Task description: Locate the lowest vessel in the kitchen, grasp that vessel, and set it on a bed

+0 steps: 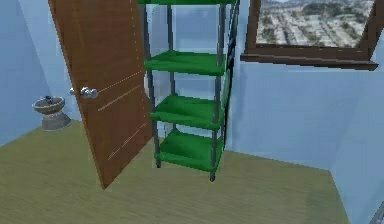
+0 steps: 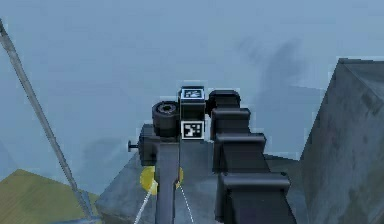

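Blue walls (image 1: 290, 115) frame an open wooden door (image 1: 100, 90) beside green shelves (image 1: 188, 85). In your arm side view a yellow blob (image 2: 148, 181) sits at the gripper (image 2: 165, 200); you cannot tell the fingers' state, nor whether it holds anything

So there's a green shelf (image 1: 185, 62), four tiers on dark posts, standing on the olive floor (image 1: 230, 195) right beside the door (image 1: 105, 70). A toilet (image 1: 50, 108) sits farther back, forward view's left.
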